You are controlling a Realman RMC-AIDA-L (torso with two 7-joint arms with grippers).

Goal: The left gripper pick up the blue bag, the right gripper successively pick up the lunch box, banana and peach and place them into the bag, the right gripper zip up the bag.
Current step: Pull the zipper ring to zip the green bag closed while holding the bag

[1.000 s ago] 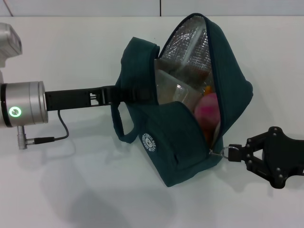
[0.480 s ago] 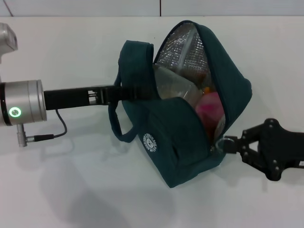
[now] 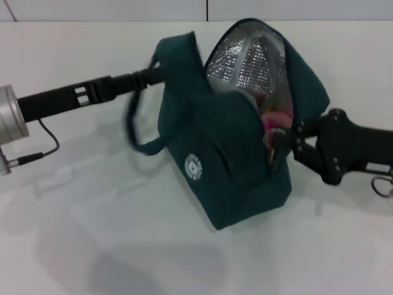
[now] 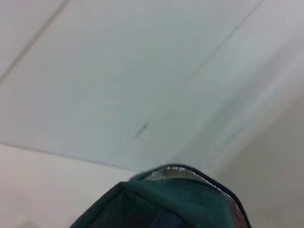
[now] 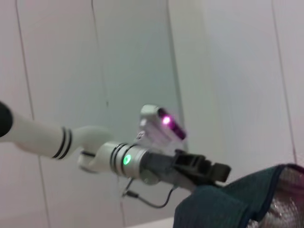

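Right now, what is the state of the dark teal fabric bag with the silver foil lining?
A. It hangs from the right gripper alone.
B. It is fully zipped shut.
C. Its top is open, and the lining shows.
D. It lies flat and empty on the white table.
C: the dark teal fabric bag gapes at the top, its silver foil lining and a pink item showing, while the left gripper lets go of its strap and the right gripper is at the zipper.

— Where does the head camera look?
— Down on the white worktop [image 3: 92,233], far edge along the frame's top.
— The wrist cameras?
— Both tilt up at walls (very close); all three share the blue bag [image 3: 227,153] [image 4: 166,204] [image 5: 237,204].
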